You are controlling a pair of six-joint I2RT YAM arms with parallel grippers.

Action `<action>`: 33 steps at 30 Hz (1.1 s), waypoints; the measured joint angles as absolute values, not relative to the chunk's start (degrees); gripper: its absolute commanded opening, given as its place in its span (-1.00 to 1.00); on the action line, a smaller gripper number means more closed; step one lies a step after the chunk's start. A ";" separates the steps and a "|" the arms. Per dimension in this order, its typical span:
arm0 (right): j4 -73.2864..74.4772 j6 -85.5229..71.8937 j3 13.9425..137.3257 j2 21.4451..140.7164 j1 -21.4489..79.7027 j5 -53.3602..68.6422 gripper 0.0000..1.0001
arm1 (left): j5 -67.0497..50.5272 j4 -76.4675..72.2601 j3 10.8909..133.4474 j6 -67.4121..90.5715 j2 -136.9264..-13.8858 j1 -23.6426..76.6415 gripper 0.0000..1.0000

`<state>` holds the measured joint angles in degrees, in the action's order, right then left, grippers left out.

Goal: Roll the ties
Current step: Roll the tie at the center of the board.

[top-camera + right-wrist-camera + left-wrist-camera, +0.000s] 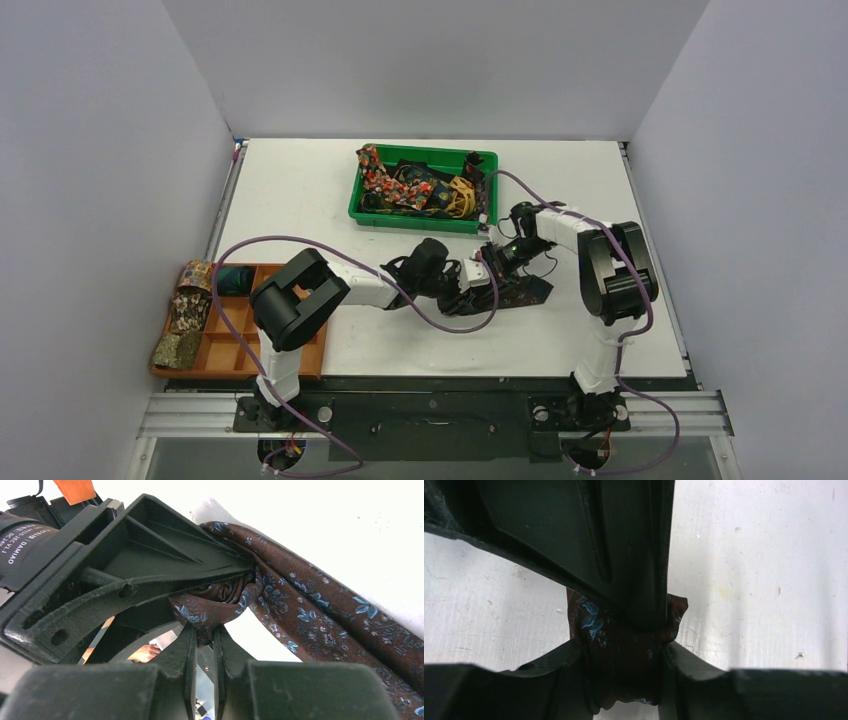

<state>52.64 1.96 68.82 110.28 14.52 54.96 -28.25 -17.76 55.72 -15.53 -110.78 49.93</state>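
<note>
A dark brown tie with small blue flowers (527,292) lies at the middle of the table, right of centre. My left gripper (463,296) is partly open around a bunched, partly coiled end of it; in the left wrist view the brown fabric (594,625) fills the gap between the left gripper's (624,652) fingers. My right gripper (492,262) meets it from the far right. In the right wrist view the right gripper (204,632) pinches a fold of the same tie (310,615), and the rest of the tie trails off to the right across the table.
A green bin (421,218) at the back centre holds several loose ties, red floral and yellow among them. An orange divided tray (245,345) at the near left holds rolled ties (187,310). Purple cables (300,240) loop over the table by both arms.
</note>
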 measured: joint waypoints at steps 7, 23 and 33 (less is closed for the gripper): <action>53.06 1.91 69.06 111.87 12.45 54.57 -1.00 | -29.21 -17.32 56.01 -17.43 -110.80 49.45 0.34; 53.58 2.59 69.73 117.78 8.49 50.54 -1.00 | -34.94 -28.91 57.47 -18.98 -114.34 47.53 0.43; 54.13 3.42 70.19 117.93 8.49 50.24 -1.00 | -35.88 -22.22 60.80 -27.66 -115.55 49.15 -0.11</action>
<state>54.13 3.42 70.19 117.93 8.49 50.24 -35.88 -22.22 60.80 -27.66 -115.55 49.15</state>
